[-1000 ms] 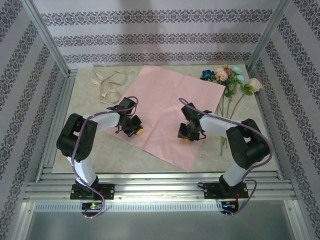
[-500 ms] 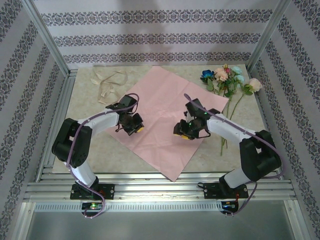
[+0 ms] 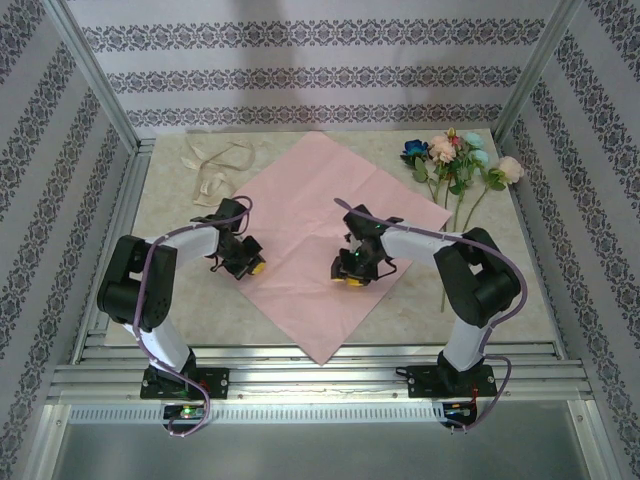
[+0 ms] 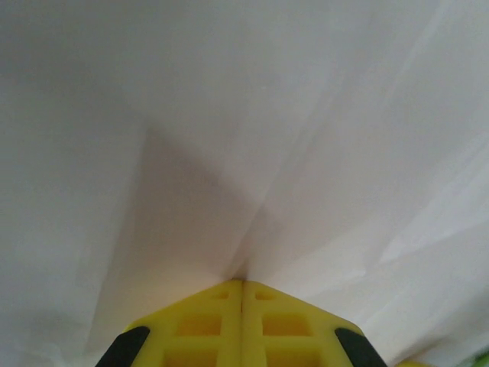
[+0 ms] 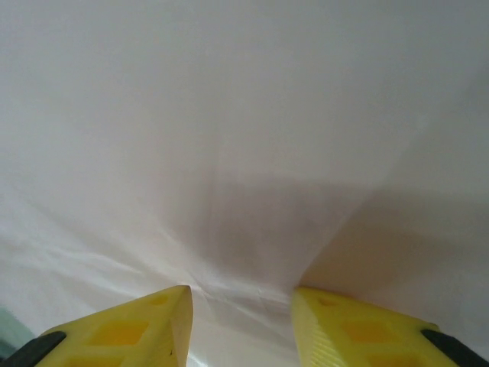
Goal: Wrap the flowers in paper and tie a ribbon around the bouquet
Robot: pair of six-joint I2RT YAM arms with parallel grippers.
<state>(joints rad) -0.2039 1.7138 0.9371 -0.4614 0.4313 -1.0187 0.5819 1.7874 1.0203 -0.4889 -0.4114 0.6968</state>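
Note:
The pink paper point(image 3: 310, 205) lies flat on the table like a diamond, one corner near the front edge. My left gripper point(image 3: 248, 267) sits at the sheet's left edge. In the left wrist view its yellow jaws point(image 4: 242, 284) are pressed together, and a crease of the paper point(image 4: 267, 115) runs into the tips. My right gripper point(image 3: 350, 276) rests on the sheet's right-centre. Its fingers point(image 5: 172, 317) stand apart on the paper point(image 5: 244, 115) with nothing between them. The flowers point(image 3: 456, 160) lie at the back right, off the paper. The ribbon point(image 3: 214, 165) lies looped at the back left.
Long green stems point(image 3: 452, 240) trail from the blooms toward the front, passing under my right arm. Metal frame rails point(image 3: 110, 230) and patterned walls close in the table on the left, right and back.
The paper has slid left and toward the front, turning slightly. Both grippers have moved left with it, the right one away from the stems.

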